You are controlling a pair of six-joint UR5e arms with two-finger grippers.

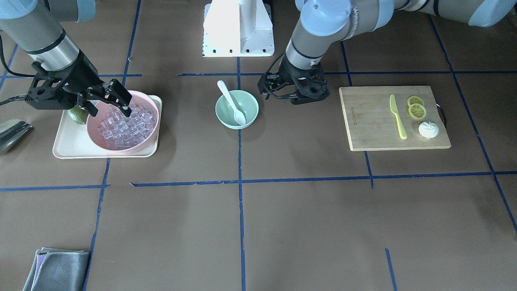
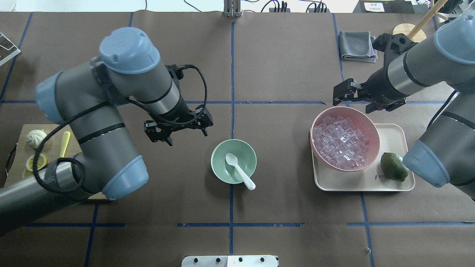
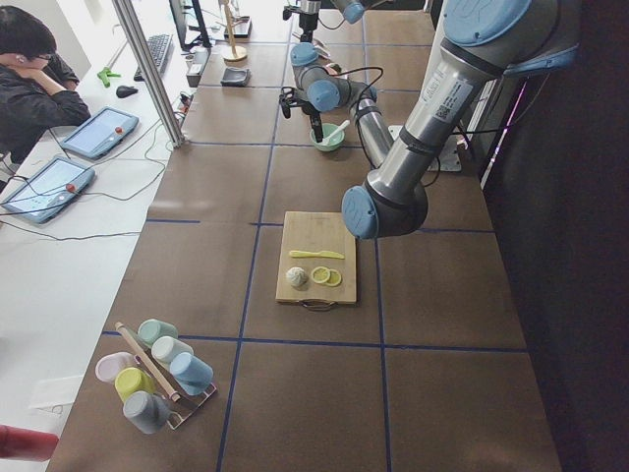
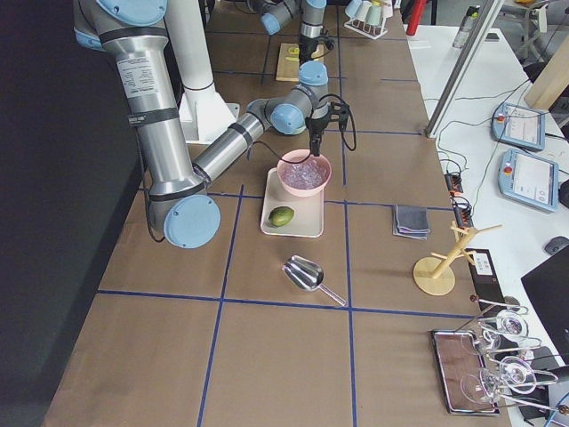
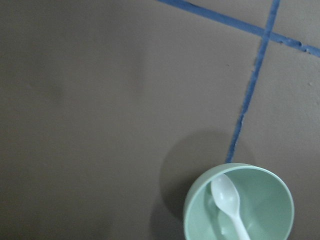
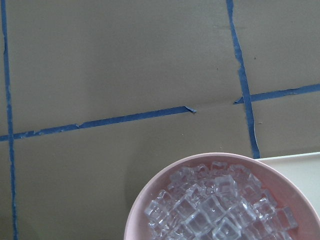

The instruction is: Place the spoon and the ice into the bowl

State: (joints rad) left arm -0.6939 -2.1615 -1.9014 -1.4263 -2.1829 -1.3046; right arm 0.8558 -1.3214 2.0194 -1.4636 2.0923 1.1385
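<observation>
The white spoon (image 1: 232, 103) lies in the mint-green bowl (image 1: 251, 110) at the table's middle, scoop down and handle over the rim; both also show in the overhead view, spoon (image 2: 239, 172) and bowl (image 2: 219, 167). Many clear ice cubes (image 1: 125, 127) fill the pink bowl (image 1: 93, 135). My right gripper (image 1: 109, 107) hangs open over the pink bowl's rim, empty. My left gripper (image 1: 293, 95) is open and empty beside the green bowl, apart from it. I see no ice in the green bowl.
The pink bowl stands on a cream tray (image 1: 68, 149) with a green avocado (image 2: 394, 167). A wooden board (image 1: 371, 121) holds a yellow-green knife (image 1: 398, 117), lemon slices and a bun. A metal scoop (image 1: 12, 133) and a grey cloth (image 1: 56, 268) lie near the edges.
</observation>
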